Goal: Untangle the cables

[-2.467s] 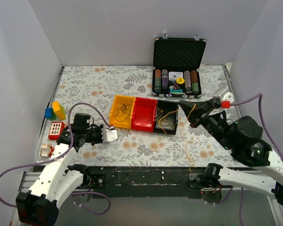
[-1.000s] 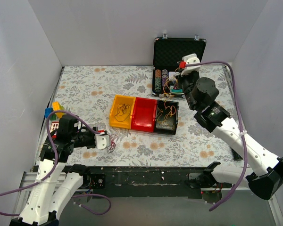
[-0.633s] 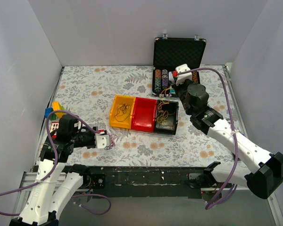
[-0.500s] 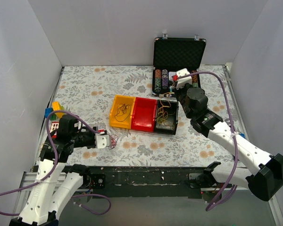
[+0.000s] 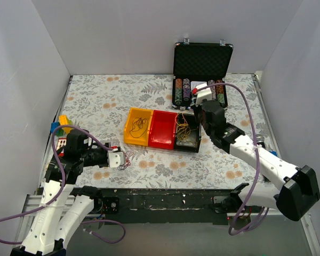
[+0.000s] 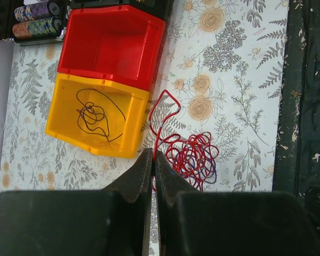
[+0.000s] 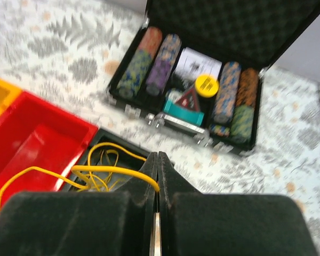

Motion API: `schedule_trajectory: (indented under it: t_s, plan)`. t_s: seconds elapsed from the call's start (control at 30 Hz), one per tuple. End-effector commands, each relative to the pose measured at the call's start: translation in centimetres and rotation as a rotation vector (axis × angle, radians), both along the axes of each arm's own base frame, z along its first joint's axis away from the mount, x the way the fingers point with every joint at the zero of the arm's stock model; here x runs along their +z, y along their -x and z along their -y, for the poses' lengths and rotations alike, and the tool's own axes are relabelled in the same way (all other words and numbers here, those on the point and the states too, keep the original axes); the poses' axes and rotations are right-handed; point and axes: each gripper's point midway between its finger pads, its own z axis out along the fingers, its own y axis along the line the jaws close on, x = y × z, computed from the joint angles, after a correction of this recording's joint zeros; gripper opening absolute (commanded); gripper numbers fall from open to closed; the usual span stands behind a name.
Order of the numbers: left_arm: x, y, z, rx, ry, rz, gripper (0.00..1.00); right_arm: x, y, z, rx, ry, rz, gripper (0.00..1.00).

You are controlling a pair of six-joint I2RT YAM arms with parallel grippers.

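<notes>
Right gripper (image 7: 157, 156), now lower over the black bin (image 5: 186, 150), is pinching limp yellow wire (image 7: 112, 169); left gripper (image 6: 152, 155) is nipping featherlight red wire (image 6: 189, 157) by a loose strand.

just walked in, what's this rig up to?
Two arms are sorting a cable tangle into bins. The right gripper is shut on a yellow cable that runs into the black bin. The left gripper is shut, apparently pinching a strand of the red cable clump, which hangs over the table beside the yellow bin. A dark purple cable lies in that bin.
</notes>
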Motion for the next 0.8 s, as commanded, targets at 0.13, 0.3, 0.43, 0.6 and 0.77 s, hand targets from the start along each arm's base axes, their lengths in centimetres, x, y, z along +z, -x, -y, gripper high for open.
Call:
schedule_trajectory:
  t_s: [0.13,0.3,0.43,0.6,0.77]
  plan:
    - [0.7,0.0,0.5,-0.019,0.028,0.017,0.00,-7.7,0.3,0.4,-0.075,0.015,-0.226,0.01]
    - [0.3,0.0,0.5,-0.016,0.030,0.009,0.00,-9.8,0.0,1.3,-0.130,0.046,-0.302,0.01]
    - [0.2,0.1,0.6,-0.018,0.030,0.009,0.00,-11.0,-0.6,0.9,-0.134,0.066,-0.346,0.01]
    - [0.4,0.0,0.7,-0.018,0.038,0.014,0.00,-13.7,-1.9,-0.5,-0.123,0.092,-0.429,0.01]
    - [0.4,0.0,0.7,-0.017,0.037,0.015,0.00,-15.8,-2.9,-2.1,-0.103,0.059,-0.491,0.01]
